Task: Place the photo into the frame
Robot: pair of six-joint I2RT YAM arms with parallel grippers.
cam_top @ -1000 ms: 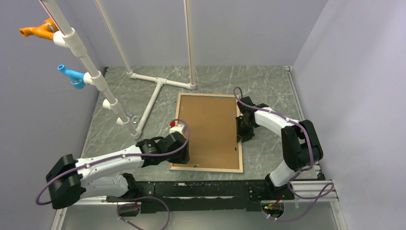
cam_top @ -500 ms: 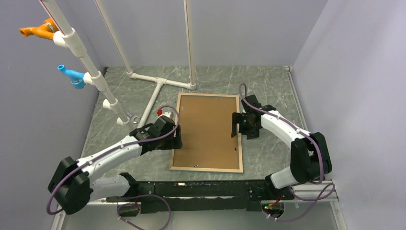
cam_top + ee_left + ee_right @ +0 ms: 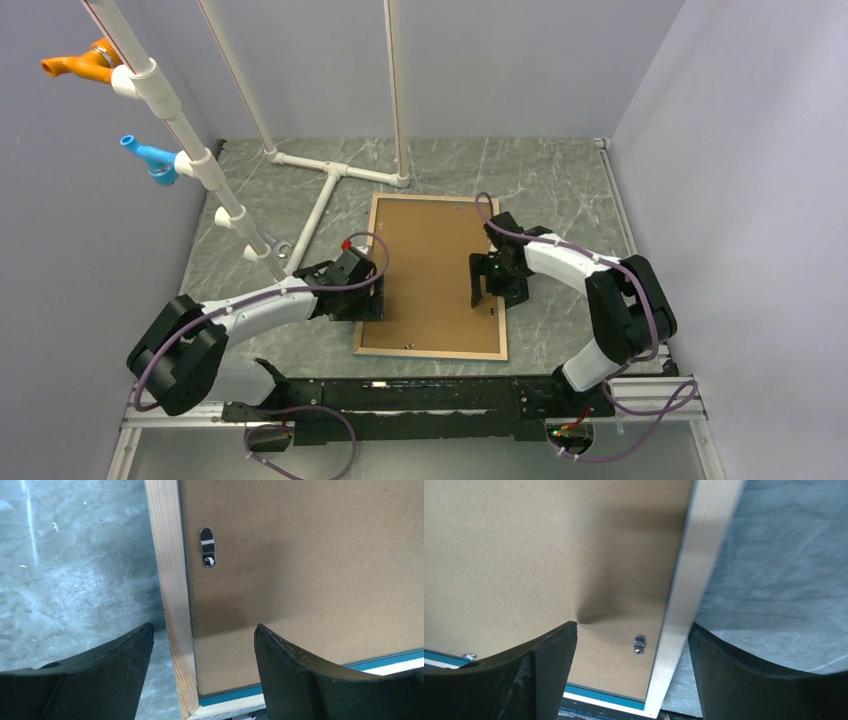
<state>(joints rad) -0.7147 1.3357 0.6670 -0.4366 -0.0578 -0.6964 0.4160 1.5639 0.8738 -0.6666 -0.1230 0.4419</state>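
Note:
The frame lies flat on the table, its light wood rim around a brown backing board. The photo is not in view. My left gripper is open and straddles the frame's left rail, one finger over the table and one over the board; it shows in the left wrist view. My right gripper is open and straddles the right rail; it shows in the right wrist view. A blue strip shows along one end of the board.
Small metal turn clips sit on the board near the rails. A white pipe stand with orange and blue fittings rises at the back left. Grey walls close in on both sides.
My left gripper swung away from the frame's lower left edge and came back to its left rail. My right gripper moved inward and nearer, staying at the right rail.

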